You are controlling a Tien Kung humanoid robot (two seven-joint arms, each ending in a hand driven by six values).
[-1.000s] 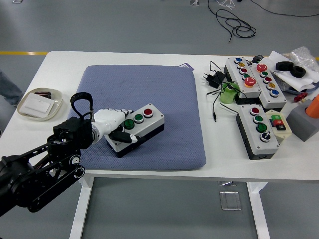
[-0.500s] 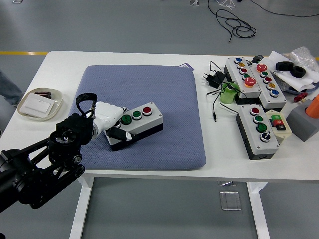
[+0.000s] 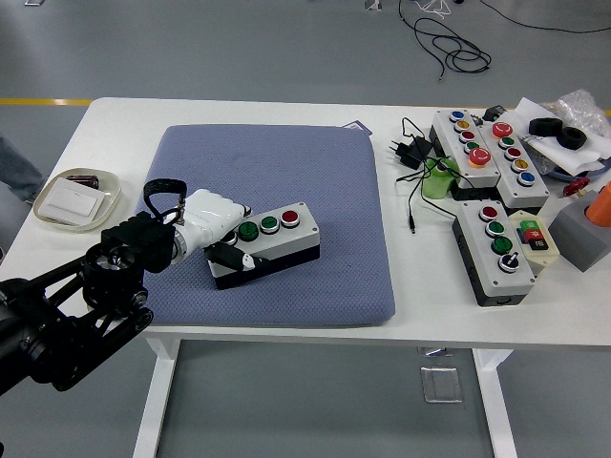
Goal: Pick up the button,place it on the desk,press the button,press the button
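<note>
- The left hand (image 3: 215, 229) is white and smooth. Its fingers (image 3: 229, 256) curl around the left end of the button box (image 3: 269, 242).
- The boxy grey button box sits on the bumpy blue mat (image 3: 277, 219), at 3 o'clock from the hand.

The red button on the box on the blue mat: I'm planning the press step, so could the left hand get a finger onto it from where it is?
Probably not yet. The left hand is clamped on the button box's near end, and the red button sits at the far end, past two green ones. Nothing covers it, but the hand would have to let go first.
</note>
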